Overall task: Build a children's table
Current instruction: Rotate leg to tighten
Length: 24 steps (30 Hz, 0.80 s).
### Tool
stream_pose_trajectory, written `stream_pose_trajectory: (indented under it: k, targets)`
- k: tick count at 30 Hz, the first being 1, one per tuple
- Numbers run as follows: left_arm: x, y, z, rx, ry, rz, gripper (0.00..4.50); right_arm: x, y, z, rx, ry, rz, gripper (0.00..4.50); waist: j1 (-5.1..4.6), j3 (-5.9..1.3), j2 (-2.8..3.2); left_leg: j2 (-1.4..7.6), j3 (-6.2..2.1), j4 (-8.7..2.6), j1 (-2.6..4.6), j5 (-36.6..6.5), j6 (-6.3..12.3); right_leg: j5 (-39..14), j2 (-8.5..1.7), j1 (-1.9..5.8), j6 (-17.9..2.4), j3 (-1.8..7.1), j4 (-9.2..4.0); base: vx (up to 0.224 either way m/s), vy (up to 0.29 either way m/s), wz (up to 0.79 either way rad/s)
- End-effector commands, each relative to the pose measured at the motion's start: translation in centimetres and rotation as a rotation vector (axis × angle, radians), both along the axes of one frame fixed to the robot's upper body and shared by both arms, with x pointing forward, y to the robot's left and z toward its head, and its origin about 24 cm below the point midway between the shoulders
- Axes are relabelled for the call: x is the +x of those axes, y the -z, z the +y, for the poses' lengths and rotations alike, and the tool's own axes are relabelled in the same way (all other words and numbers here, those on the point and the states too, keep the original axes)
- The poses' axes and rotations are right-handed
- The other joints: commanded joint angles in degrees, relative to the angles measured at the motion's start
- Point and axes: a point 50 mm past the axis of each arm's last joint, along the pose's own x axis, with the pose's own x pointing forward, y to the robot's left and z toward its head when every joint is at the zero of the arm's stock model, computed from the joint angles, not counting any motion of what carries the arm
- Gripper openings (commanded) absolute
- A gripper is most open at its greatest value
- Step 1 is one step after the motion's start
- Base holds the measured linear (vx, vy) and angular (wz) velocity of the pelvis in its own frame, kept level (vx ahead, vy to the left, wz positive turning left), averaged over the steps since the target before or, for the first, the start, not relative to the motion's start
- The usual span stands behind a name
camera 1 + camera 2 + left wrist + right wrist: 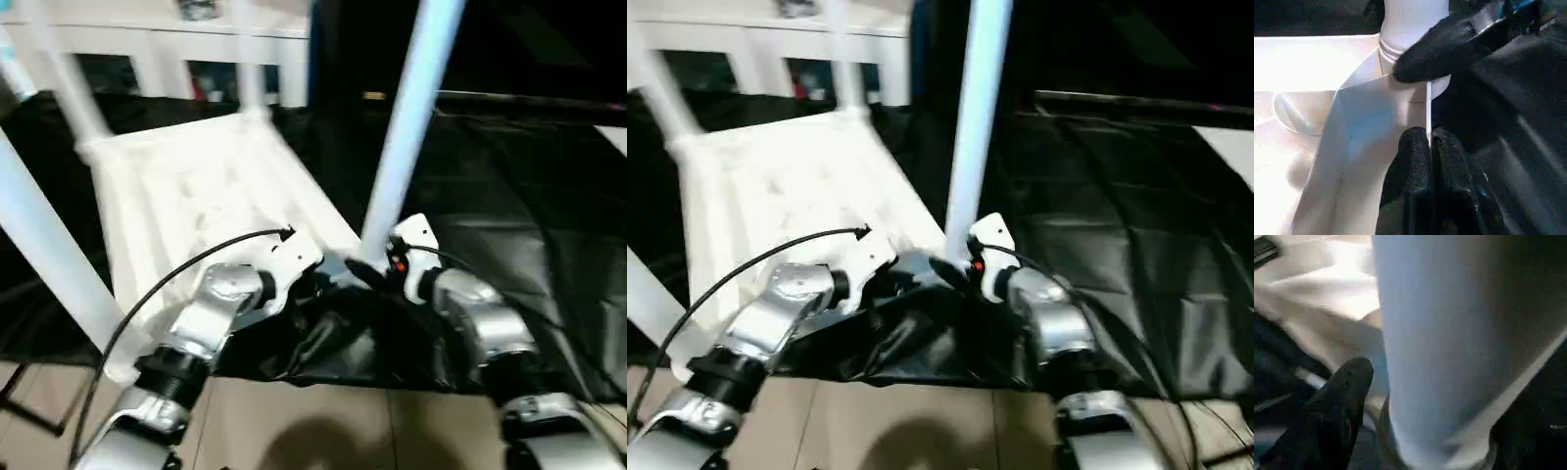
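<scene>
On the black-draped worktop (509, 245) the tabletop (196, 186) lies ribbed side up, legs standing in its sockets. Left pincer (1429, 147) pinches the tabletop's thin edge rib beside the near leg (407, 127); right pincer (1425, 396) straddles that leg's base, spread. Looks like light, stiff, slick plastic; grip the leg low, near the socket.

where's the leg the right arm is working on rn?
Head views: the leg stands upright at the tabletop's near right corner, just in front of the right end effector, on the black-draped table.
</scene>
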Motion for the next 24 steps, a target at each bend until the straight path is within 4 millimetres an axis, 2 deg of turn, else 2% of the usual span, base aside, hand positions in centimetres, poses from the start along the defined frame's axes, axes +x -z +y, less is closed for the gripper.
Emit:
stream_pose_trajectory:
  k: [1, 4, 6, 7, 12, 20, 24]
  targets:
    - [-0.8, -1.5, -2.0, -0.075, 0.177, -0.036, 0.00, -1.1, 0.3, 1.0, 0.002, -0.173, 0.031, 3.68, 0.00, -3.23, -0.10, 1.83, -0.13, -3.92, 1.06, -14.4, 2.50, -11.6, -3.28, 2.37, -12.5, 1.54, -4.44, 0.000, 0.000, 0.00]
    - [-1.1, -1.5, -1.4, -0.056, 0.221, -0.016, 0.00, -1.8, 0.4, 0.2, -0.025, -0.273, 0.054, 3.36, 0.20, -3.19, -0.19, 1.88, -0.17, -3.97, 1.04, -14.5, 2.64, -11.5, -3.35, 2.51, -12.6, 1.52, -4.43, 0.000, 0.000, 0.00]
    - [-1.1, -1.5, -1.3, -0.053, 0.227, -0.013, 0.00, -2.0, 0.4, 0.0, -0.032, -0.289, 0.061, 3.33, 0.27, -3.22, -0.23, 1.91, -0.11, -3.90, 1.09, -14.2, 2.68, -10.7, -3.36, 2.47, -13.0, 1.52, -4.34, 0.000, 0.000, 0.00]
    - [-1.2, -1.5, -1.1, -0.049, 0.250, -0.002, 0.00, -2.3, 0.4, -0.3, -0.039, -0.331, 0.083, 3.14, 0.32, -3.26, -0.37, 1.82, -0.07, -3.83, 1.08, -13.8, 2.82, -10.5, -3.35, 2.56, -13.2, 1.49, -4.29, 0.000, 0.000, 0.00]
    - [-1.4, -1.6, -0.6, -0.041, 0.291, 0.024, 0.00, -2.8, 0.2, -0.8, -0.045, -0.406, 0.108, 2.73, 0.65, -3.23, -0.33, 1.93, -0.03, -3.80, 1.10, -13.0, 3.15, -10.1, -3.38, 2.55, -13.4, 1.48, -4.22, 0.000, 0.000, 0.00]
    - [-1.6, -1.6, -0.3, -0.030, 0.316, 0.043, 0.00, -3.6, 0.6, -0.6, -0.063, -0.468, 0.128, 2.62, 0.91, -3.17, -0.32, 1.95, -0.06, -3.89, 1.30, -14.3, 2.30, -12.6, -3.40, 2.40, -12.9, 1.52, -4.40, 0.000, 0.000, 0.00]
    - [-1.3, -1.5, -0.3, -0.033, 0.279, 0.033, 0.00, -3.7, 0.7, -0.1, -0.031, -0.449, 0.122, 2.62, 0.94, -3.25, -0.30, 1.90, -0.08, -3.85, 1.21, -13.6, 2.34, -11.7, -3.36, 2.48, -12.8, 1.51, -4.30, 0.000, 0.000, 0.00]
